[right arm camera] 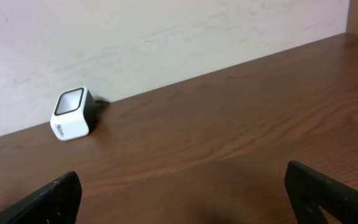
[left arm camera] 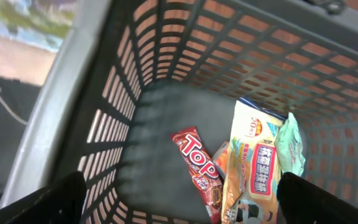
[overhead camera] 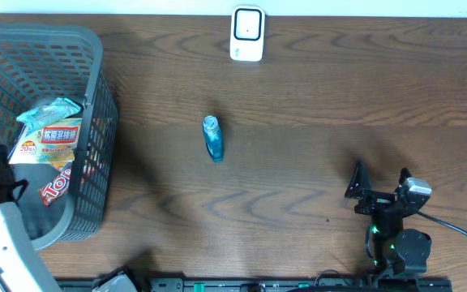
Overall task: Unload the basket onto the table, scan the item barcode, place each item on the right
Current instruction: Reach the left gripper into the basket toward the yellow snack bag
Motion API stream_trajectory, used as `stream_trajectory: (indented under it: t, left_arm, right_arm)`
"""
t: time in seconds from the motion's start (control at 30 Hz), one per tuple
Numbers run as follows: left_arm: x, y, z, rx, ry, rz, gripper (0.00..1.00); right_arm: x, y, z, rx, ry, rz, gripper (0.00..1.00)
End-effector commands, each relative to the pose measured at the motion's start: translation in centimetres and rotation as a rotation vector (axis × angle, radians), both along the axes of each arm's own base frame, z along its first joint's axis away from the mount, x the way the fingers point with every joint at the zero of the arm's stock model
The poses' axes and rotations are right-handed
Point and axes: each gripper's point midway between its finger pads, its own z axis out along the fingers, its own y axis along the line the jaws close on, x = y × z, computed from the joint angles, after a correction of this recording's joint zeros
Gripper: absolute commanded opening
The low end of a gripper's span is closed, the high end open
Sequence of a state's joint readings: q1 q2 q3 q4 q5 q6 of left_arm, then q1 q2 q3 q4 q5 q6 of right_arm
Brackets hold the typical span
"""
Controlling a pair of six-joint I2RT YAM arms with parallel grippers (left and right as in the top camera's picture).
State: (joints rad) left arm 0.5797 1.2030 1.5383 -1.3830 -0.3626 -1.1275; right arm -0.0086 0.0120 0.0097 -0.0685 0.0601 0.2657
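Two hands, both with fingers spread wide and empty: left hand (left arm camera: 185, 208) hovers over the grey plastic mesh basket (overhead camera: 96, 49) at 9 o'clock on the brown wooden counter (overhead camera: 339, 97); right hand (right arm camera: 185, 199) waits at 5 o'clock.

One white cube barcode scanner (overhead camera: 247, 32), at 12 o'clock.

One small blue bottle (overhead camera: 212, 138), near centre, apart from everything.

In the basket:
- one red "Top" bar wrapper (left arm camera: 197, 165)
- one yellow-orange snack packet (left arm camera: 257, 168)
- one pale green packet (left arm camera: 289, 146)
- perhaps a fourth, orange, mostly hidden

Likely step: picking a packet. You should come down on the red bar, which lies clearest. Pinch across its narrow width, keep off the mesh wall, then turn the barcode side toward the scanner.
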Motion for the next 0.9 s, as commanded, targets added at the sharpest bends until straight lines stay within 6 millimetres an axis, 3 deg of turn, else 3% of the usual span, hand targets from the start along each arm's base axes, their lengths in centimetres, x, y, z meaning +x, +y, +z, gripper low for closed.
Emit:
stream_trajectory:
  t: [0.0, 0.2, 0.87]
  left_arm:
    - [-0.6, 0.1, -0.5, -0.05, -0.013, 0.028, 0.98]
    - [-2.0, 0.9, -1.5, -0.077, 0.004, 0.093, 0.98]
    - [-1.4, 0.5, -2.1, -0.113, -0.013, 0.075, 0.98]
  right_arm:
    - [0.0, 0.2, -0.1, -0.013, -0.001, 0.008, 0.99]
    - [0.0, 0.2, -0.1, -0.013, -0.001, 0.008, 0.99]
    - [0.0, 0.2, -0.1, -0.013, -0.001, 0.008, 0.99]
